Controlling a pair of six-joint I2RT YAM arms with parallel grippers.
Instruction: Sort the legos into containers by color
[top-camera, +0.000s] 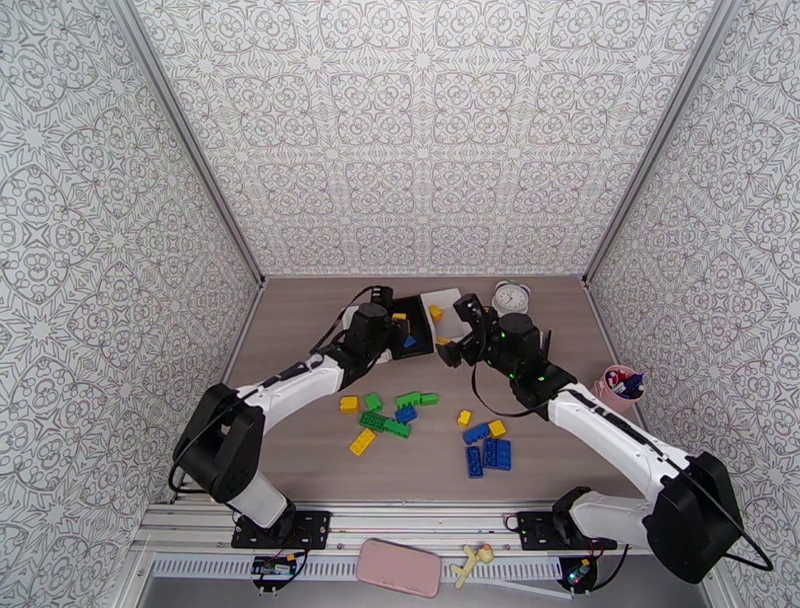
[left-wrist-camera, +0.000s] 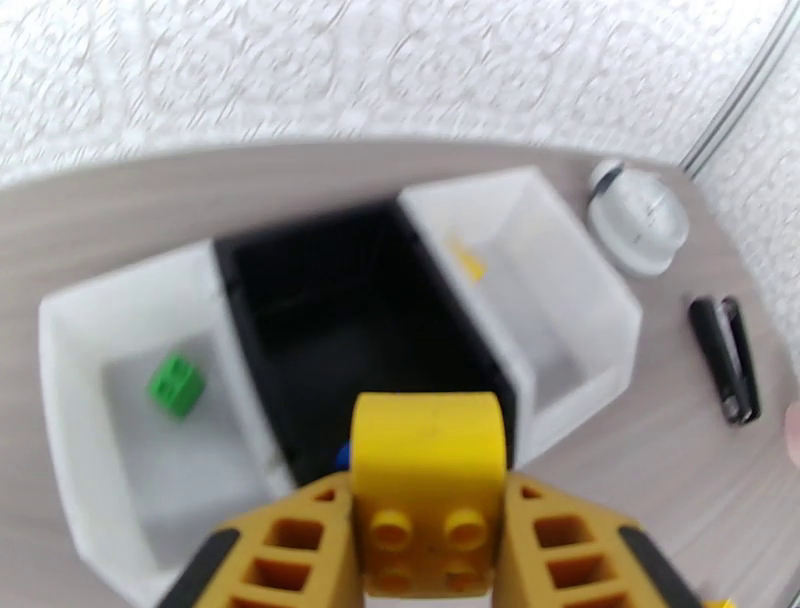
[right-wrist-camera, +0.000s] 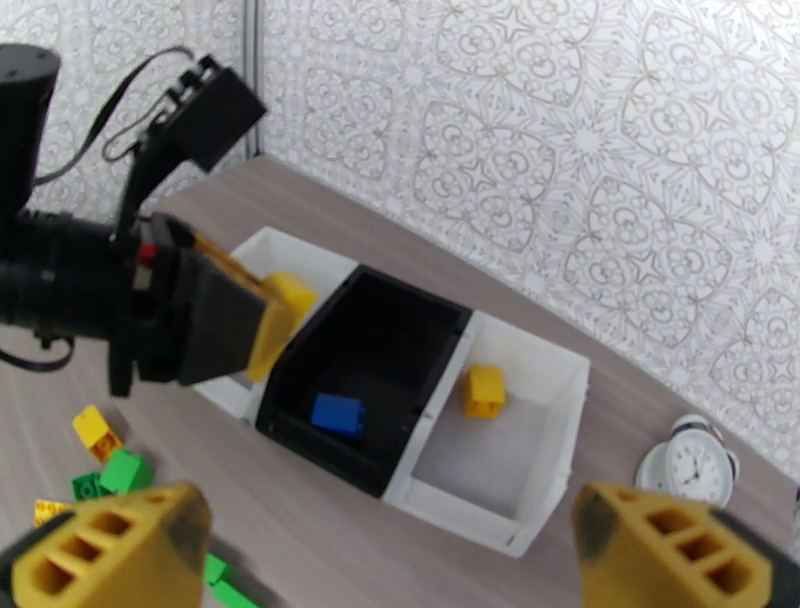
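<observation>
kev: Yellow brick right up in the left wrist cam, pinched snug between the fingers of the left claw, studs facing us. So which step is this?

dana: Looks like the carry, just before the drop. From that brick, the black bin sits at 12 o'clock, the left white bin with a green brick at 10, and the right white bin at 1 to 2. That last one already has a yellow piece in it, and there's a blue brick in the black one.

kev: So it's hanging over the wrong bin?

dana: Pretty much over the black bin's near edge, I'd say. Next move, my guess: swing toward 2 o'clock until it's fully past the black wall, then let go. Drop early and yellow lands with blue.

kev: And the right claw?

dana: Spread wide, holding nothing, hovering near the bins. Loose legos wait on the table at 6 o'clock from the bins, so plenty left to sort.
</observation>
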